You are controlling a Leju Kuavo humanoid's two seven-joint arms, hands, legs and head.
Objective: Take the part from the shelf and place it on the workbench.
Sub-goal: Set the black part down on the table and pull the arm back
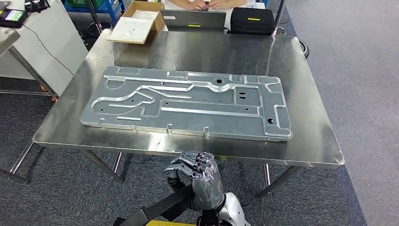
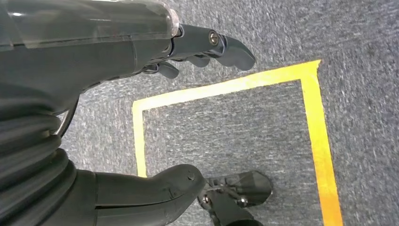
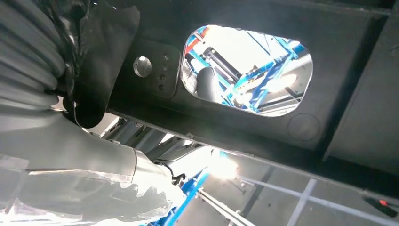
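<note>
While part (image 1: 188,104) lies flat on workbench (image 1: 310,141) | laptop (image 1: 193,20), case (image 1: 252,20) behind

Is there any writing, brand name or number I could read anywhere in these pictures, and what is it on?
No text can be read.
The two dark cases behind the table each carry a small yellow-green strip, too small to read.
The device with a lit screen at the far left is too blurred to read.
The metal part on the workbench bears no lettering that shows.
</note>
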